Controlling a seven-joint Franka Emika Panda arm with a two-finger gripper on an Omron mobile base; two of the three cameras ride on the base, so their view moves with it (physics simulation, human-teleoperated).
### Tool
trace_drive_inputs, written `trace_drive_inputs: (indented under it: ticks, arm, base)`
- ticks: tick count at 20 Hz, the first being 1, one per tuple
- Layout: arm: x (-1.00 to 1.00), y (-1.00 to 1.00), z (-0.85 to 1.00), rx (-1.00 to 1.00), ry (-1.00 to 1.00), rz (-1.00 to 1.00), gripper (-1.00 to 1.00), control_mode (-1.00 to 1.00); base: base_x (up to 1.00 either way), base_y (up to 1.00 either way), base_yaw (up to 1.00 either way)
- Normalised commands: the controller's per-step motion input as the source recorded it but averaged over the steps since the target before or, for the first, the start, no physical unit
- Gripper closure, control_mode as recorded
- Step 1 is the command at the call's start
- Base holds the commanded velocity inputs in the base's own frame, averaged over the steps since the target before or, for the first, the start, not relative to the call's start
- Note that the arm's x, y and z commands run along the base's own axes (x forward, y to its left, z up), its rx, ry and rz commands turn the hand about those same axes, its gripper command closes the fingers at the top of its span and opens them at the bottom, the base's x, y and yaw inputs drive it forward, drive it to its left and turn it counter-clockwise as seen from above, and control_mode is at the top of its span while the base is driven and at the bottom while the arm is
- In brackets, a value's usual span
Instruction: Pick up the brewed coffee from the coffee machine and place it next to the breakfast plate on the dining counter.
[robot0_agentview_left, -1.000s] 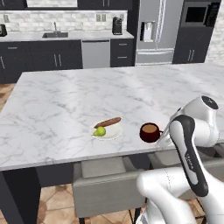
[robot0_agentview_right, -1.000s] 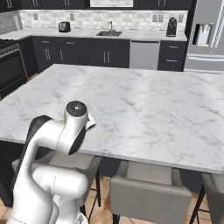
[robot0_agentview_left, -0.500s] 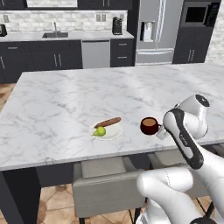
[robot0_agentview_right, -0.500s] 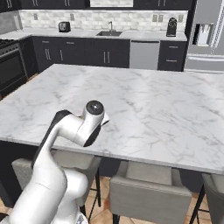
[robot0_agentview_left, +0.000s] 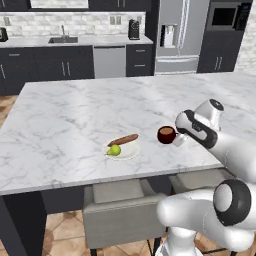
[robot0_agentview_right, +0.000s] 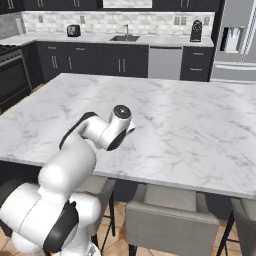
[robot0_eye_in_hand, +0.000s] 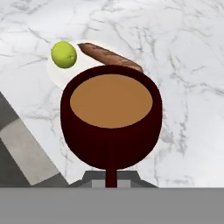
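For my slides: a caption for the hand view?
Pincer holding the coffee mug by its handle beside the breakfast plate.

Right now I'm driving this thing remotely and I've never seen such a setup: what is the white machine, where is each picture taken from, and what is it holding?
The white machine is a robot arm on a driving base. Two pictures come from cameras on that base, behind the arm to its left and right, looking over a marble dining counter. The third comes from a camera on the hand, looking along the gripper. On the counter lies a white breakfast plate with a brown stick and a green fruit. The gripper is shut on the handle of a dark red mug of brown coffee, beside the plate. Whether the mug touches the counter, I cannot tell.
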Motion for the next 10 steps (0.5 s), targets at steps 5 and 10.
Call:
trace_drive_inputs:
  ticks: [5,10]
  arm:
    - [0.66,-0.01,-0.17,0.00,0.01,0.00,1.00,-1.00]
    - [0.51,0.00,-0.29,0.00,0.00,0.03,1.00,-1.00]
  base:
    - [0.00,0.00,0.00]
    - [0.00,0.00,0.00]
